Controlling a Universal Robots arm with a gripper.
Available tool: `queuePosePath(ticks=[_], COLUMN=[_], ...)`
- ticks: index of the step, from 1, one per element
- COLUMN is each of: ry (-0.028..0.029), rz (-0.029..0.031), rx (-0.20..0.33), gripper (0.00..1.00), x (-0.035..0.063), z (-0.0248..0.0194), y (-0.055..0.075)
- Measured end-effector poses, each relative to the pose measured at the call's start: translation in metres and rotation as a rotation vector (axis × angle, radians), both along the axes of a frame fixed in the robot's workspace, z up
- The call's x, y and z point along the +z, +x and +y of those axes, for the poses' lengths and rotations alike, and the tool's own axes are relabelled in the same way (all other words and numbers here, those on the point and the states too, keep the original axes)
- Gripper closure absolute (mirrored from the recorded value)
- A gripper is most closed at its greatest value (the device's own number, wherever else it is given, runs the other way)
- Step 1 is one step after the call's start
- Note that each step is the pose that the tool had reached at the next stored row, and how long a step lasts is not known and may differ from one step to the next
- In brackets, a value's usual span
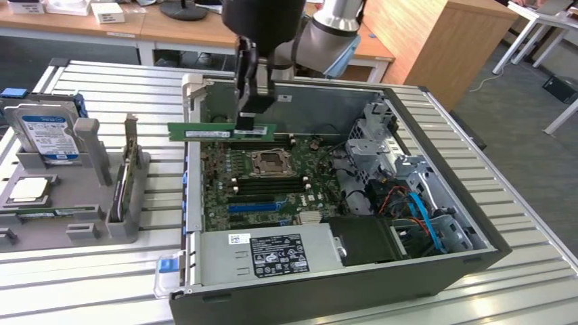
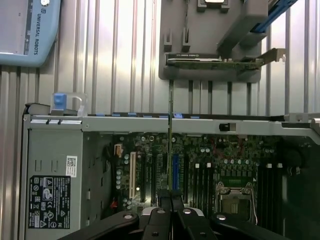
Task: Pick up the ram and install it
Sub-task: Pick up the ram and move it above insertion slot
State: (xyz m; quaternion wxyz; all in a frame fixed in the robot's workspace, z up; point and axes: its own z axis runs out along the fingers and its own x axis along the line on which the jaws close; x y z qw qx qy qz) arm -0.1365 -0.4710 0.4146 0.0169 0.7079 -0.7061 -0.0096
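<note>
On the slatted table [image 1: 108, 284] the computer case [image 1: 470, 230] lies on its side, with a parts holder [image 1: 91, 198] just beside it on the exterior view's left and a hard drive [image 1: 47, 135] at the holder's far end. In the case the motherboard [image 1: 271, 193] lies flat, with the power supply [image 1: 271, 254] before it and the drive cage [image 1: 375, 145] on the exterior view's right. The ram [image 1: 221, 131] hangs level in the gripper [image 1: 246, 123] above the case's rim and the expansion slots, nearer than the processor socket [image 1: 269, 162].
</note>
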Motion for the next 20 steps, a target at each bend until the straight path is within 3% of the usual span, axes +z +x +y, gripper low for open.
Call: queuePosePath(ticks=[20], ry=[0.0], rz=[0.0019], rx=[0.0], gripper=[0.89], x=[0.0], z=[-0.0015], y=[0.081])
